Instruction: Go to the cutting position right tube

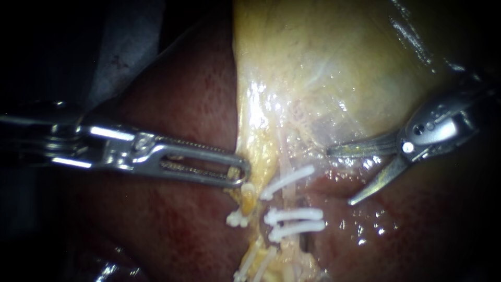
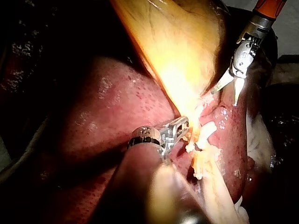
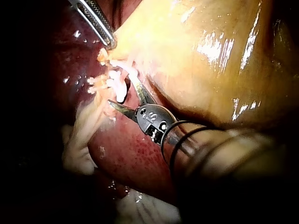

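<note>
The left tool (image 1: 244,171) comes in level across the dark red liver (image 1: 172,94). Its long, windowed jaws are pressed together, and they pinch the edge of the yellow gallbladder (image 1: 334,62) where it narrows towards the tubes.

The right tube (image 1: 288,197) is a pale strand that runs down from that narrow end, a little right of the left tool's tip. Three white clips cross it. The upper clip (image 1: 288,181) sits tilted, and the two lower clips (image 1: 295,214) lie close together, one just under the other. A bare stretch of tube shows between the upper clip and the lower pair. Another small white clip (image 1: 237,219) sits further left, below the left tool's tip.

The right tool (image 1: 339,177) ends in two curved blades, and these are spread wide with nothing between them. In the endoscope view the upper blade lies level against the wet yellow tissue, and its tip is near the outer end of the upper clip but apart from it. The lower blade slants down over the liver, beside the clips. The right tube lies just past the blade tips and is not between them.
</note>
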Motion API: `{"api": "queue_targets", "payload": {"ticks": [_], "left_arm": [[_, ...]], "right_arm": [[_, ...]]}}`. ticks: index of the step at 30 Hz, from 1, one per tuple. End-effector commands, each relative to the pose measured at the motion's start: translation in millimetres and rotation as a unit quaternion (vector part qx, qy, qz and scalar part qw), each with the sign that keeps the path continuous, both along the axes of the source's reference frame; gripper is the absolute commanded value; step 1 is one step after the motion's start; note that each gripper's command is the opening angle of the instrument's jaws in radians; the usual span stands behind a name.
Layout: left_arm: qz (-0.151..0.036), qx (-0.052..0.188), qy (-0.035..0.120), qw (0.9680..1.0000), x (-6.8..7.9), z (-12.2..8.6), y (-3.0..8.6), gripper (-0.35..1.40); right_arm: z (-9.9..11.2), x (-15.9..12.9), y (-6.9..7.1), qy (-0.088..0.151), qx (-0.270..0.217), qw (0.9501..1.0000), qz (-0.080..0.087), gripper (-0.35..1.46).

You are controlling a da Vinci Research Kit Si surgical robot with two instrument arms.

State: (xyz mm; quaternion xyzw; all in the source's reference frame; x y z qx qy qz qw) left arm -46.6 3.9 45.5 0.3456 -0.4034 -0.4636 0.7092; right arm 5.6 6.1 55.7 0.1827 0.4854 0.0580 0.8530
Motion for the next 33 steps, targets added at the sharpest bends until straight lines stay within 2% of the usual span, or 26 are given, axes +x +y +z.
{"api": "queue_targets", "payload": {"ticks": [1,8,19,23,29,33], "left_arm": [[0.0,0.0,0.0,1.0,0.0,0.0,0.0,-0.35],[0.0,0.001,-0.001,1.0,0.2,-0.2,0.0,-0.35],[0.005,0.005,-0.005,1.0,1.9,-1.6,0.7,-0.35],[0.003,0.005,-0.005,1.0,2.7,-2.4,0.9,-0.35],[-0.002,0.006,-0.003,1.0,3.9,-3.6,1.4,-0.35],[-0.003,0.006,-0.003,1.0,4.4,-4.3,1.6,-0.35]], "right_arm": [[0.0,0.0,0.0,0.0,0.0,1.0,0.0,1.43],[-0.1,0.1,-0.4,0.004,0.001,1.0,-0.007,1.43],[0.5,0.3,-1.7,-0.005,0.074,0.9972,0.009,1.38],[0.9,0.4,-2.4,-0.023,0.103,0.9944,0.007,1.35],[1.8,0.6,-3.8,-0.061,0.138,0.9885,-0.012,1.28],[2.4,0.8,-4.2,-0.083,0.154,0.9844,-0.02,1.26]]}}
